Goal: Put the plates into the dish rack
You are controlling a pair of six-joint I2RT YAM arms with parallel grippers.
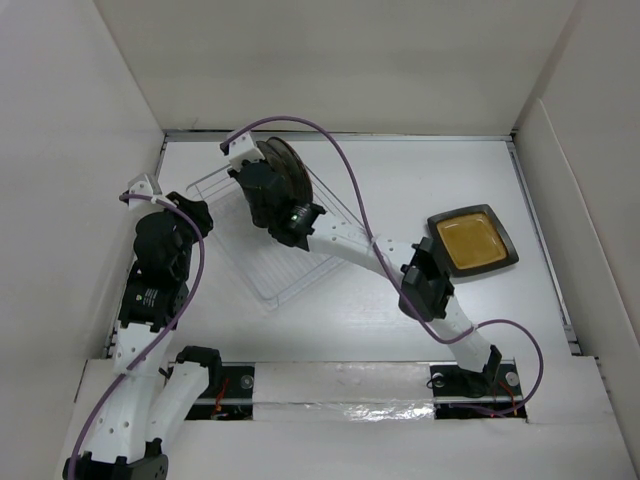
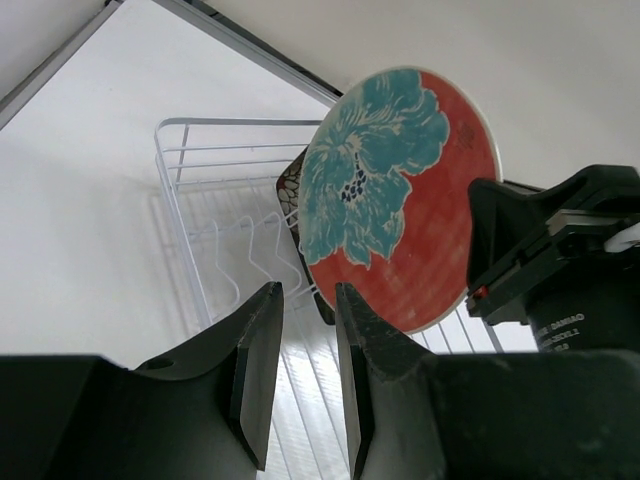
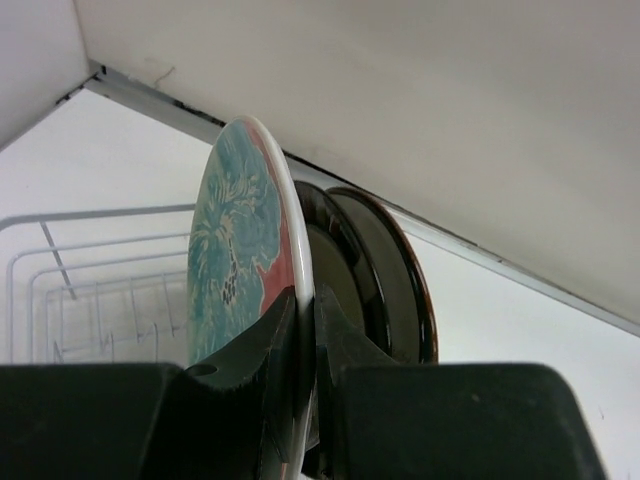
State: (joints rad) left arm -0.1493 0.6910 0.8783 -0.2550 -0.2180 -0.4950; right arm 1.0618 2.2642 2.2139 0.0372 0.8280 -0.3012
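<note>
Right wrist view: right gripper (image 3: 305, 300) clamps rim of red-and-teal plate (image 3: 230, 250), upright over dish rack (image 3: 100, 214), toward far-left corner. Left gripper (image 2: 305, 310) empty, jaws parted. Judged: glazed, stiff, slippery, breakable; hold the rim edge-on, firmly.

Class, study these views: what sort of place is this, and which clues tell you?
Probably a robotics test cell, not a kitchen: plain white walls box in a white table, two robot arms are bolted at its near edge, and a dish rack holds plates.
</note>
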